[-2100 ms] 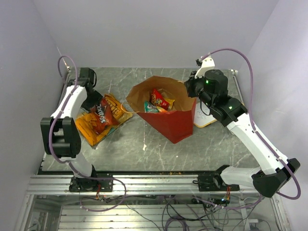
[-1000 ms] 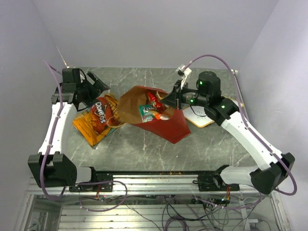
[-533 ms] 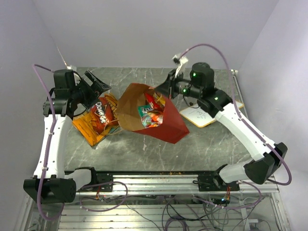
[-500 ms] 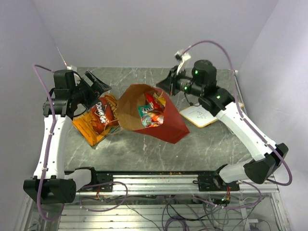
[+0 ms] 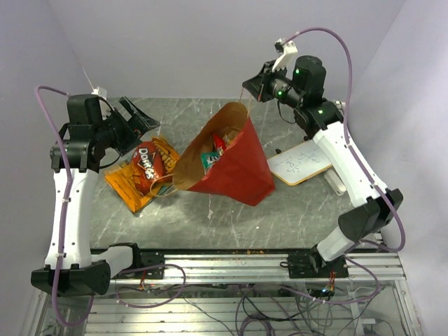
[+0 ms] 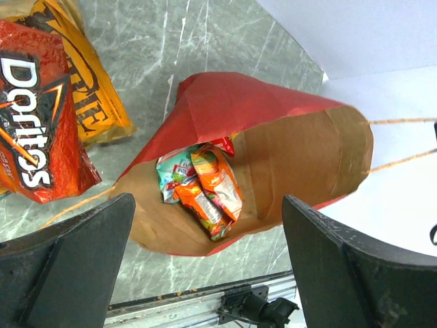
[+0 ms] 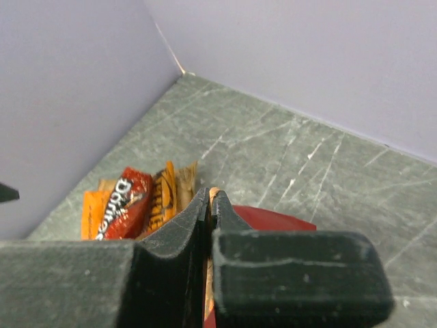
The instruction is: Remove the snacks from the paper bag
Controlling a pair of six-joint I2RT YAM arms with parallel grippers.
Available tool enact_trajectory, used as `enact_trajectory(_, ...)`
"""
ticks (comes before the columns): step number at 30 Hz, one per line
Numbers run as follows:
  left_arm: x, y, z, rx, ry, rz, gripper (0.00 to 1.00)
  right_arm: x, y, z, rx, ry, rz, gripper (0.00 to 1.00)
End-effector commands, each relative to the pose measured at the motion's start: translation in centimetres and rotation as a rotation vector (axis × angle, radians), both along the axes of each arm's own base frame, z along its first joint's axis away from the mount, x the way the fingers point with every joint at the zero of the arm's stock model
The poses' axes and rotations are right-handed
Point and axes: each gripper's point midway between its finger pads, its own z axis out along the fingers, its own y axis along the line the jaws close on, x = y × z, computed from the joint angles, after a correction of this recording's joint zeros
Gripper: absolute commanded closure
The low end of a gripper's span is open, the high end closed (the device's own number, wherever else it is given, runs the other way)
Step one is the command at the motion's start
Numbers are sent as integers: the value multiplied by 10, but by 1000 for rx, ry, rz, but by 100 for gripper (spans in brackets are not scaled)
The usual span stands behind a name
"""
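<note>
The red paper bag (image 5: 238,168) hangs tilted from its twisted handle, mouth facing left and up, its lower edge on the table. My right gripper (image 5: 246,89) is shut on that handle (image 7: 213,195), high above the bag's red side (image 7: 273,219). Inside the bag (image 6: 273,137) lie a teal-and-white packet and orange packets (image 6: 205,184); they also show in the top view (image 5: 212,150). A red Doritos bag (image 5: 145,164) and orange and gold chip bags (image 5: 124,185) lie on the table left of the bag. My left gripper (image 5: 143,120) is open and empty, held above them and pointing into the bag's mouth (image 6: 205,205).
A flat white wood-framed board (image 5: 301,162) lies on the table right of the bag. The Doritos bag (image 6: 31,137) and a gold bag (image 6: 89,96) lie close to the bag's mouth. Purple walls enclose the table on three sides.
My right gripper has risen and moved back with the handle, lifting and tipping the bag so its mouth faces left. My left arm has lifted well up.
</note>
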Motion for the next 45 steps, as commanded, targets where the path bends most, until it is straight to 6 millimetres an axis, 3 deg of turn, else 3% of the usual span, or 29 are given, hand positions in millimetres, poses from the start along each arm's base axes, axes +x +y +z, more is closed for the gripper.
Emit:
enact_trajectory(1,-6,-4,2,23,17,-45,0,3,10,85,235,-166,146,100)
enact_trajectory(5,-8,3,-25,68,95,-34,1,1,17,87,264,-171,209,100)
enact_trajectory(9,-21,12,-71,131,250,-41,1,-4,16,76,256,-154,216,100)
enact_trajectory(16,-32,19,-122,200,340,-70,2,-6,9,57,217,-115,191,100)
enact_trajectory(22,-3,36,-135,312,352,-72,5,-8,3,41,176,-80,158,100)
enact_trajectory(26,14,12,-150,266,348,-151,9,-9,0,32,162,-54,141,100)
enact_trajectory(31,27,-5,-161,330,356,-199,11,-9,0,30,165,-42,142,100)
enact_trajectory(35,31,-18,-173,412,383,-247,22,-8,2,27,168,-32,149,100)
enact_trajectory(41,31,-12,-173,576,392,-231,23,-10,0,25,163,-36,144,100)
enact_trajectory(45,37,-7,-156,611,339,-220,17,-11,-1,24,151,-39,146,100)
